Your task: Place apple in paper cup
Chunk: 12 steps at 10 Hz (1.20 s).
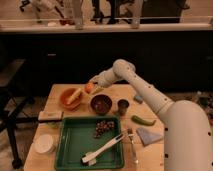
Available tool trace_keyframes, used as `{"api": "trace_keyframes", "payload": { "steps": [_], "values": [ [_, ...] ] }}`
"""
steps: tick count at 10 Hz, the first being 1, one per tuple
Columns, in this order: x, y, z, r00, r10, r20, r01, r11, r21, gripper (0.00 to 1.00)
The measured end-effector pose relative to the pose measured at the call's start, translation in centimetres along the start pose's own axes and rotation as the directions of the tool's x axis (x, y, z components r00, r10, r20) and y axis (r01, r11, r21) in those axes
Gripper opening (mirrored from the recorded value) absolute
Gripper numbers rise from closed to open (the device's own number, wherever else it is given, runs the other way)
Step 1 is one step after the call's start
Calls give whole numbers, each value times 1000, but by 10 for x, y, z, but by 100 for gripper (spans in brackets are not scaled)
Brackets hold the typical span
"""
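Holding the hand shut, close by the apple (88,88) and raised above the far part of the table (54,100), between the orange bowl (64,100) and the dark maroon bowl (101,105). Reaching there from the right side with the white arm (150,95). Leaving the paper cup (44,143) well apart, upright at the near left corner of the table, just beside the green tray (75,145) with dark red grapes and a white utensil (104,148). Right of the maroon bowl, a small dark cup (122,106) and a green pepper (143,120).
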<state>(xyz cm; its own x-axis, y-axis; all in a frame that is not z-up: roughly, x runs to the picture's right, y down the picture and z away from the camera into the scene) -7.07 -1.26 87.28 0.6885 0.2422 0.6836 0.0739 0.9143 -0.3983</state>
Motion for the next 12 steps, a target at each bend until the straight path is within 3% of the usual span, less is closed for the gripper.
{"api": "trace_keyframes", "payload": {
  "steps": [2, 4, 5, 6, 7, 8, 12],
  "values": [
    [-6, 14, -8, 1000, -13, 12, 14, 1000, -19, 0],
    [-15, 31, -11, 998, -40, 49, 44, 995, -87, 0],
    [-19, 43, -14, 996, -55, 72, 65, 988, -140, 0],
    [-20, 48, -15, 995, -64, 81, 77, 983, -166, 0],
    [-28, 58, -13, 990, -91, 107, 113, 968, -225, 0],
    [-32, 64, -12, 988, -103, 119, 130, 960, -248, 0],
    [-33, 67, -12, 987, -109, 121, 137, 956, -258, 0]
  ]
}}
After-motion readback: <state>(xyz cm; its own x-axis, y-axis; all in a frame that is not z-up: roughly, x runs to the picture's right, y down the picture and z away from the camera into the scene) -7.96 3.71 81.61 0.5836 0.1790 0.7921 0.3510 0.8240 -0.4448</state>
